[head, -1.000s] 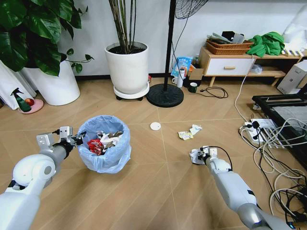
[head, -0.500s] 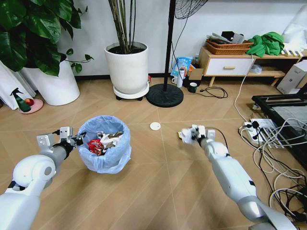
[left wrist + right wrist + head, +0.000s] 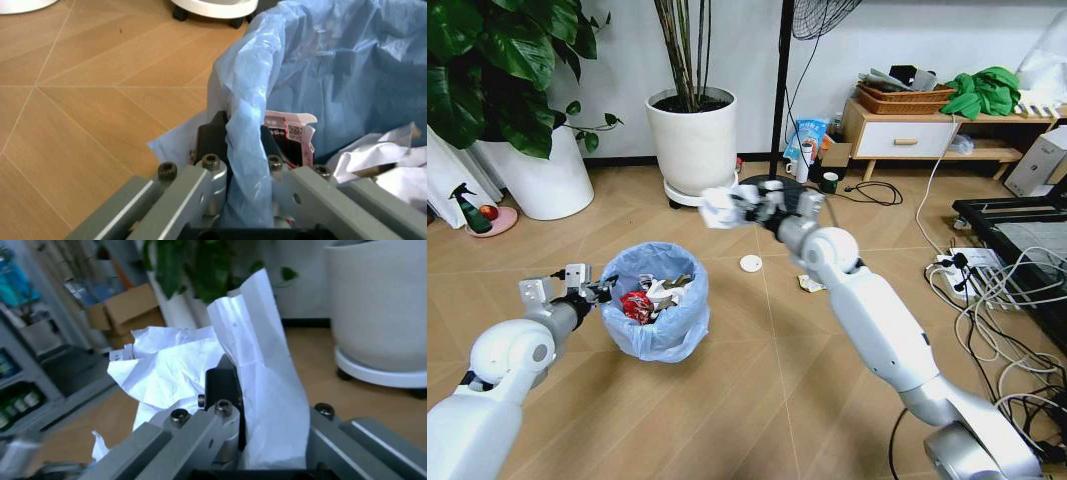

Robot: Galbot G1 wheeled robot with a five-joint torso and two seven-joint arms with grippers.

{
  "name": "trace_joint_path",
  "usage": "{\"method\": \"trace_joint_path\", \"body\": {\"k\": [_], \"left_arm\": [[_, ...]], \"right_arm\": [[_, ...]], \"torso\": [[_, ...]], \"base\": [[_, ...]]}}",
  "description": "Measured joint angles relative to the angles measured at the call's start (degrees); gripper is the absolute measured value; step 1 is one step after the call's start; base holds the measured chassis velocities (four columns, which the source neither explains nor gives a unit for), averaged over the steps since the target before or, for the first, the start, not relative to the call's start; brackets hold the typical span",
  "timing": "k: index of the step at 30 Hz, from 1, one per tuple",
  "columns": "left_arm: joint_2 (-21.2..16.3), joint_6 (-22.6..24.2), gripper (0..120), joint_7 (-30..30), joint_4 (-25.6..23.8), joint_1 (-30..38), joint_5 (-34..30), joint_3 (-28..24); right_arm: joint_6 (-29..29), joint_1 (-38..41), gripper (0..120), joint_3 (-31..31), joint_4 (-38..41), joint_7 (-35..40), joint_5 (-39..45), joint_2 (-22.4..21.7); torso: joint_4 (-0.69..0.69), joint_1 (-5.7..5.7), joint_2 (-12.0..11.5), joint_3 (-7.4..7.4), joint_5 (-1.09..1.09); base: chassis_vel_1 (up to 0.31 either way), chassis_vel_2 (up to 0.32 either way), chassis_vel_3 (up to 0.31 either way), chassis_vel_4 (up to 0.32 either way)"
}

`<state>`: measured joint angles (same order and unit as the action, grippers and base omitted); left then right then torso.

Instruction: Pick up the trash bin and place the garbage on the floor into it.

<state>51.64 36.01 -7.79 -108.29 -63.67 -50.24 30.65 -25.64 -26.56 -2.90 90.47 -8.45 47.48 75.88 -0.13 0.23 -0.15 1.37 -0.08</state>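
From the head view, your left gripper (image 3: pixel 592 293) is clamped on the near-left rim of the bin (image 3: pixel 659 312), which sits on the floor (image 3: pixel 757 400) in front of you, lined with a blue bag and already holding a crumpled red wrapper (image 3: pixel 636 306) and white scraps. Your right gripper (image 3: pixel 745 205) is raised above the floor, up and to the right of the bin, closed on a white paper wad (image 3: pixel 719 208). A white disc (image 3: pixel 751 263) lies on the planks just right of the bin, and a small wrapper (image 3: pixel 811 284) lies farther right, partly behind your right arm. A white plant pot (image 3: pixel 692 143) and a black fan base (image 3: pixel 771 197) stand behind.

In the left wrist view, the left gripper (image 3: pixel 243 165) has its fingers pinched tight on the bag-covered rim of the bin (image 3: pixel 247 125); a red-and-white carton (image 3: pixel 291 137) and crumpled paper (image 3: pixel 380 160) lie inside.

In the right wrist view, the right gripper (image 3: pixel 263 410) holds the paper wad (image 3: pixel 193 375) between its fingers, the sheet sticking up past them, with the pot (image 3: pixel 380 310) beyond.
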Motion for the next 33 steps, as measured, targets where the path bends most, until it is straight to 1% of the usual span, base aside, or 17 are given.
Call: {"method": "trace_joint_path", "body": {"k": [1, 2, 5, 12, 14, 15, 16, 19, 20, 22, 23, 25, 26, 27, 30, 31, 33], "left_arm": [[0.00, 0.00, 0, 0.00, 0.00, 0.00, 0.00, 0.00], [-0.10, 0.05, 0, -0.01, 0.11, 0.48, -0.12, -0.61], [-0.30, 0.14, 0, -0.28, 0.34, 1.26, -0.57, -1.61], [-0.45, 0.19, 0, -0.52, 0.65, 2.16, -0.74, -2.66], [-0.36, 0.19, 0, -0.59, 0.73, 2.42, -0.77, -2.99], [-0.36, 0.19, 0, -0.59, 0.73, 2.42, -0.77, -2.99], [-0.26, 0.20, 0, -0.60, 0.80, 2.48, -0.77, -3.05], [-0.15, 0.20, 0, -0.65, 0.82, 2.51, -0.78, -3.08], [-0.15, 0.20, 0, -0.65, 0.82, 2.51, -0.78, -3.08], [-0.22, 0.21, 0, -0.66, 0.82, 2.51, -0.78, -3.10], [-0.22, 0.21, 0, -0.66, 0.82, 2.51, -0.78, -3.10], [-0.25, 0.21, 0, -0.67, 0.81, 2.50, -0.78, -3.13], [-0.25, 0.22, 0, -0.69, 0.80, 2.51, -0.78, -3.16], [-0.25, 0.22, 0, -0.69, 0.80, 2.51, -0.78, -3.16], [-0.27, 0.22, 0, -0.74, 0.72, 2.55, -0.78, -3.14], [-0.27, 0.22, 0, -0.74, 0.72, 2.55, -0.78, -3.14], [-0.29, 0.22, 0, -0.76, 0.67, 2.43, -0.79, -2.73]], "right_arm": [[0.00, 0.00, 0, 0.00, 0.00, 0.00, 0.00, 0.00], [-0.33, 0.18, 0, -2.58, 1.78, 0.00, 0.41, 0.30], [-0.72, 0.31, 0, -7.28, 3.77, 0.05, 0.43, 0.43], [-0.89, -0.36, 0, -9.93, 3.65, 0.03, -2.06, 0.43], [-0.86, -0.64, 10, -10.58, 2.87, 0.37, -3.49, 0.33], [-0.86, -0.64, 10, -10.58, 2.87, 0.37, -3.49, 0.33], [-0.77, -0.71, 17, -10.91, 2.55, 0.41, -3.92, 0.19], [-0.53, -0.83, 28, -11.39, 1.90, 0.44, -4.55, 0.05], [-0.53, -0.83, 28, -11.39, 1.90, 0.44, -4.55, 0.05], [-0.29, -0.84, 40, -11.45, 1.52, 0.46, -4.84, 0.05], [-0.29, -0.84, 40, -11.45, 1.52, 0.46, -4.84, 0.05], [-0.19, -0.82, 48, -11.45, 1.46, 0.54, -4.87, 0.22], [-0.16, -0.81, 55, -11.45, 1.45, 0.61, -4.88, 0.32], [-0.16, -0.81, 55, -11.45, 1.45, 0.61, -4.88, 0.32], [0.04, -0.78, 68, -11.26, 1.57, 1.23, -4.91, 0.49], [0.04, -0.78, 68, -11.26, 1.57, 1.23, -4.91, 0.49], [0.15, -0.76, 80, -9.95, 2.46, 2.99, -4.86, 0.55]], "torso": [[0.00, 0.00, 0.00, 0.00, 0.00], [-0.01, 0.00, 0.00, 0.00, 0.02], [0.01, 0.00, 0.00, 0.01, 0.01], [-0.01, 0.00, 0.00, 0.00, 0.01], [-0.01, 0.00, 0.00, 0.00, 0.01], [-0.01, 0.00, 0.00, 0.00, 0.01], [-0.01, 0.00, 0.00, 0.00, 0.01], [0.00, 0.00, 0.00, 0.00, 0.02], [0.00, 0.00, 0.00, 0.00, 0.02], [0.00, 0.00, 0.00, 0.00, 0.02], [0.00, 0.00, 0.00, 0.00, 0.02], [0.00, 0.00, 0.00, 0.00, 0.02], [0.00, 0.00, 0.00, 0.00, 0.02], [0.00, 0.00, 0.00, 0.00, 0.02], [0.00, 0.00, 0.00, 0.00, 0.03], [0.00, 0.00, 0.00, 0.00, 0.03], [0.00, 0.00, 0.00, 0.00, 0.03]], "base": [[0.000, 0.000, 0.000, 0.000], [0.000, 0.000, 0.000, 0.000], [0.000, 0.000, 0.000, 0.000], [0.000, 0.000, 0.000, 0.000], [0.000, 0.000, 0.000, 0.000], [0.000, 0.000, 0.000, 0.000], [0.000, 0.000, 0.000, 0.000], [0.000, 0.000, 0.000, 0.000], [0.000, 0.000, 0.000, 0.000], [0.000, 0.000, 0.000, 0.000], [0.000, 0.000, 0.000, 0.000], [0.000, 0.000, 0.000, 0.000], [0.000, 0.000, 0.000, 0.000], [0.000, 0.000, 0.000, 0.000], [0.000, 0.000, 0.000, 0.000], [0.000, 0.000, 0.000, 0.000], [0.000, 0.000, 0.000, 0.000]]}}
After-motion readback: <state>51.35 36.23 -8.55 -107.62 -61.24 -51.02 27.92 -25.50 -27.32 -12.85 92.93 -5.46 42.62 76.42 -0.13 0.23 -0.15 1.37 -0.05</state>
